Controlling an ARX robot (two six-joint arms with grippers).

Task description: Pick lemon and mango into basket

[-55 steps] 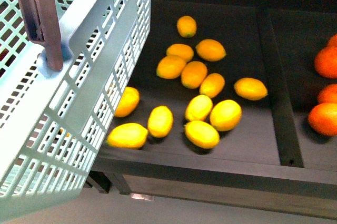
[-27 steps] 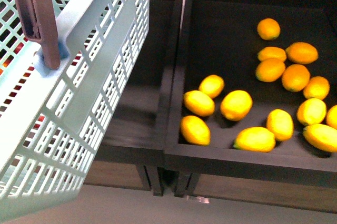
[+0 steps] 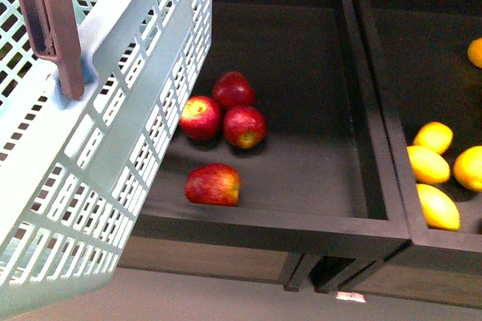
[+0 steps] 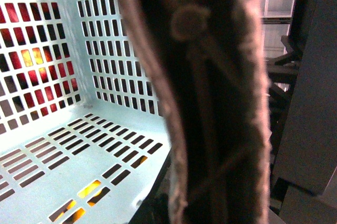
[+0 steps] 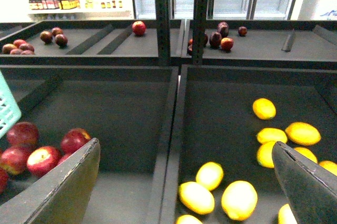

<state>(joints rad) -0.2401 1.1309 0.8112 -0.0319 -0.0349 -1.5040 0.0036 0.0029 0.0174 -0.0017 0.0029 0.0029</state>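
Basket [image 3: 128, 132] hangs tilted at my left, clear of the bins [image 3: 324, 224], handle [image 3: 56, 27] upright. I read it as carried there so fruit can drop straight in. The left gripper is holding the basket by its handle. The left wrist view, mostly handle, shows what the front cannot: the basket floor is bare, nothing loaded yet. Right gripper [image 5: 184, 145] is spread wide and empty, poised above the bins. The front view faces apples [image 3: 244, 126], with lemons [image 3: 428, 164] only at its right edge. The right wrist view adds dark red fruit behind them, likely plums or apples.
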